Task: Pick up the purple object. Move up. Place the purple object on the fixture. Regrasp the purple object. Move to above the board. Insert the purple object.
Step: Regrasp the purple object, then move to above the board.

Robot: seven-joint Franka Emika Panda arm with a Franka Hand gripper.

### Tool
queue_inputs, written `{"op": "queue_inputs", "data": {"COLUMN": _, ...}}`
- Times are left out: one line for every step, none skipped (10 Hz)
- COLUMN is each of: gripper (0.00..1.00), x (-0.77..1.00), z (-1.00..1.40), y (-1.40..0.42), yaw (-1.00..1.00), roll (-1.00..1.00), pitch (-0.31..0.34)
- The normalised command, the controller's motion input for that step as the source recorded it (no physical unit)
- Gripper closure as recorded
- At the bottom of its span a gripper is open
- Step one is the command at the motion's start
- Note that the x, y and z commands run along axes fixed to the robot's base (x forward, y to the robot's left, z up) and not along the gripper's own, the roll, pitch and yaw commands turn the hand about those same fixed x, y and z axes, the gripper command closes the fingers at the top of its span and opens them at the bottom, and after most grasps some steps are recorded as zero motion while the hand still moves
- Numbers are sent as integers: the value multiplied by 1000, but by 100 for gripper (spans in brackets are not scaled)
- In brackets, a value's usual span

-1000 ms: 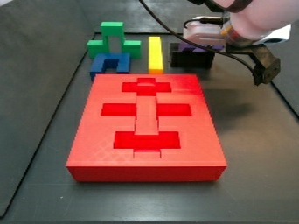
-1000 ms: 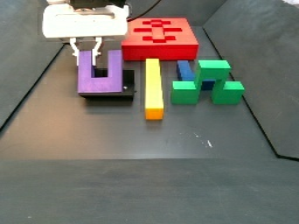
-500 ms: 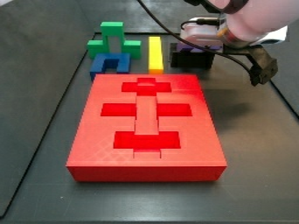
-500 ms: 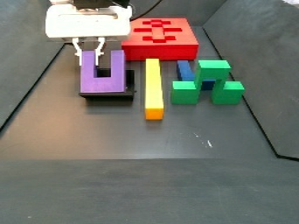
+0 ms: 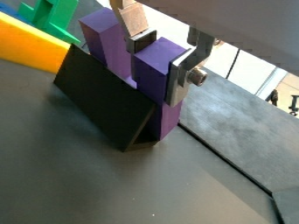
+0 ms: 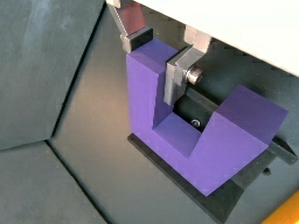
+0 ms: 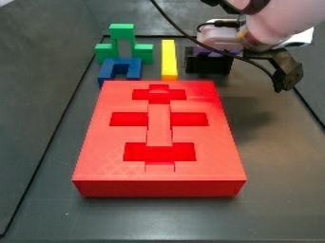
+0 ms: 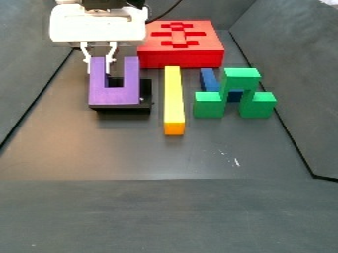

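In a side view, from left to right: the gripper (image 8: 102, 59) hangs over the purple object (image 8: 114, 86), which stands prongs-up on the fixture (image 8: 123, 107); then come the yellow bar (image 8: 173, 97), the blue block (image 8: 209, 79) and the green block (image 8: 240, 92), with the board (image 8: 183, 41) behind them. Both wrist views show the fingers (image 6: 179, 77) straddling one prong, one plate outside it and one in the slot between the prongs; whether the pads press the prong or only flank it cannot be told. The purple object looks like rigid, light, smooth plastic (a judgement), so a square pinch across the prong's flat faces seems the best hold.
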Motion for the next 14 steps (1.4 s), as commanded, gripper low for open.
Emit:
{"op": "queue_inputs", "data": {"gripper": 100, "x": 0, "z": 0, "y": 0, "yaw": 0, "roll": 0, "pitch": 0}}
{"op": "queue_inputs", "data": {"gripper": 100, "x": 0, "z": 0, "y": 0, "yaw": 0, "roll": 0, "pitch": 0}}
{"op": "queue_inputs", "data": {"gripper": 100, "x": 0, "z": 1400, "y": 0, "yaw": 0, "roll": 0, "pitch": 0}}
{"op": "queue_inputs", "data": {"gripper": 100, "x": -11, "z": 1400, "y": -6, "yaw": 37, "roll": -38, "pitch": 35}}
{"op": "queue_inputs", "data": {"gripper": 100, "x": -33, "z": 1400, "y": 6, "yaw": 36, "roll": -97, "pitch": 16}}
{"op": "queue_inputs", "data": {"gripper": 100, "x": -35, "z": 1400, "y": 15, "yaw": 35, "roll": -74, "pitch": -1}}
{"op": "queue_inputs", "data": {"gripper": 100, "x": -27, "z": 1400, "y": -4, "yaw": 25, "roll": -21, "pitch": 8}}
{"op": "queue_inputs", "data": {"gripper": 100, "x": -25, "z": 1400, "y": -10, "yaw": 17, "roll": -9, "pitch": 16}}
{"op": "queue_inputs", "data": {"gripper": 100, "x": -12, "z": 1400, "y": 6, "yaw": 7, "roll": -23, "pitch": 17}}
{"op": "queue_inputs", "data": {"gripper": 100, "x": -11, "z": 1400, "y": -4, "yaw": 8, "roll": -21, "pitch": 29}}
{"op": "queue_inputs", "data": {"gripper": 100, "x": 5, "z": 578, "y": -17, "yaw": 4, "roll": -12, "pitch": 44}}
{"op": "queue_inputs", "data": {"gripper": 100, "x": 29, "z": 191, "y": -9, "yaw": 9, "roll": 1, "pitch": 64}}
{"op": "queue_inputs", "data": {"gripper": 100, "x": -1351, "z": 227, "y": -1400, "yaw": -15, "roll": -1000, "pitch": 88}}
{"op": "queue_inputs", "data": {"gripper": 100, "x": -1353, "z": 228, "y": -1400, "yaw": -13, "roll": -1000, "pitch": 87}}
